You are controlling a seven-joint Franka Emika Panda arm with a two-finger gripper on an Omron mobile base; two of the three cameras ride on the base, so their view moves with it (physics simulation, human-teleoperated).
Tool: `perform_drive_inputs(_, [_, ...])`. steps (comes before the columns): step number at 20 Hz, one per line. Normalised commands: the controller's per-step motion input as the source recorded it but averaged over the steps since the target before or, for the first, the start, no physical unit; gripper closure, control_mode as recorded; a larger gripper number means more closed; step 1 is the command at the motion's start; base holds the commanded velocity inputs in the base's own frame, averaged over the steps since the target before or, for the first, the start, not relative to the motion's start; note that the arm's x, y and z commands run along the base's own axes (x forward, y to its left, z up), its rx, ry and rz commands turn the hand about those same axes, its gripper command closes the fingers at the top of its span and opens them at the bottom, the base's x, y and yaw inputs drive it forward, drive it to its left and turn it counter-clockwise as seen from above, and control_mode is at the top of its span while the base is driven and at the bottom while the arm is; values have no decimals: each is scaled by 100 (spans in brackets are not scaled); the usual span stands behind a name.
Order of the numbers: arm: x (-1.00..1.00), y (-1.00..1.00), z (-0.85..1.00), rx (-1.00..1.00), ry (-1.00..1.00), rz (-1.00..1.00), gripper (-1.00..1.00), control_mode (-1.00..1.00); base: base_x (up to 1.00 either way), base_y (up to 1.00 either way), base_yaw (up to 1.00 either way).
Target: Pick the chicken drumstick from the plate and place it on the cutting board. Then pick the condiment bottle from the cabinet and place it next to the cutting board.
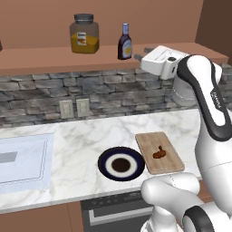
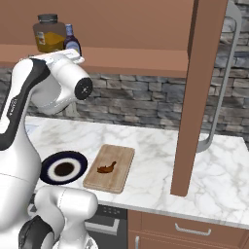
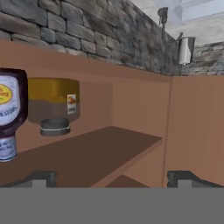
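The chicken drumstick (image 1: 159, 153) (image 2: 107, 167) lies on the cutting board (image 1: 154, 140) (image 2: 121, 155), just right of the bare navy plate (image 1: 105, 158) (image 2: 48, 168) on the marble counter. Up on the cabinet shelf (image 1: 45, 61) (image 2: 136, 58) (image 3: 87, 153) stands the condiment bottle (image 1: 124, 43) (image 2: 72, 44) (image 3: 9, 113). My gripper (image 1: 141, 53) (image 3: 113, 178) is raised to shelf height, a short way right of the bottle and pointing toward it, open with nothing between its fingers. The hand view is rolled over, so the bottle hangs cap-down at its left edge.
A wide orange-filled glass jar (image 1: 84, 35) (image 2: 48, 34) (image 3: 53, 103) stands on the shelf beyond the bottle. A sink (image 1: 22, 158) is set in the counter's left. A vertical wooden panel (image 2: 199, 97) rises at the right, and wall outlets (image 1: 74, 108) sit on the stone backsplash.
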Motion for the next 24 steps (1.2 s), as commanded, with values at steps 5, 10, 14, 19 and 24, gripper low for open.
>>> perform_drive_inputs(5, [1,0,0,0,-1,0,-100,-100,0,0,0])
perform_drive_inputs(10, [8,0,0,0,0,-1,-100,-100,0,0,0])
perform_drive_inputs(14, [4,0,1,0,0,-1,-100,-100,0,0,0])
perform_drive_inputs(19, [1,-1,9,0,0,-2,-100,-100,0,0,0])
perform_drive_inputs(24, [1,0,17,0,0,-2,-100,-100,0,0,0])
